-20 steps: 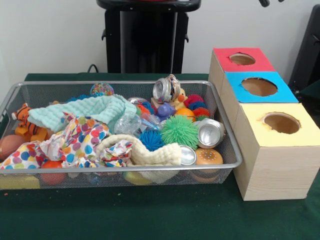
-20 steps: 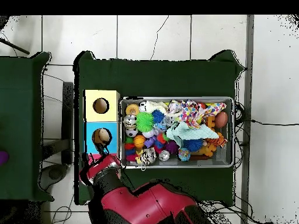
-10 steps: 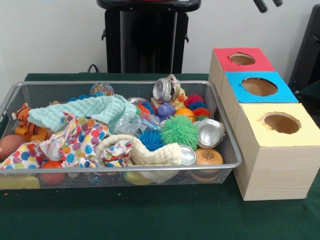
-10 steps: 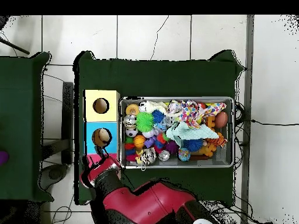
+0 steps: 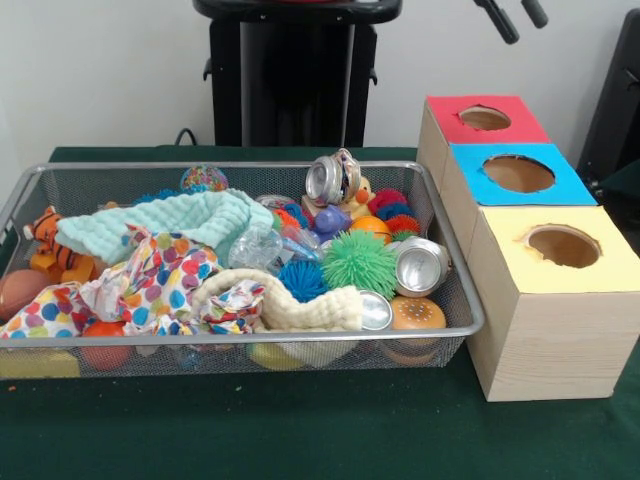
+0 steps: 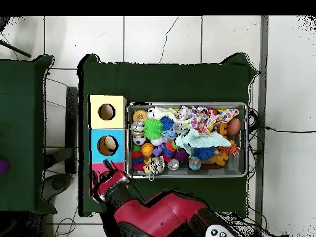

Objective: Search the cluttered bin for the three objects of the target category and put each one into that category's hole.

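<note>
Wire bin (image 5: 440, 300): on green table (image 5: 300, 430), packed with toys, crushed cans, cloths. Green spiky ball (image 5: 358, 262) beside silver can (image 5: 420, 266) at end nearest boxes. Red box (image 5: 480, 120), blue box (image 5: 515, 175), yellow box (image 5: 560, 250) in row just beside bin. Gripper (image 5: 513, 15): above red box, well clear of bin, fingers (image 5: 497, 20) spread, nothing between them.
</note>
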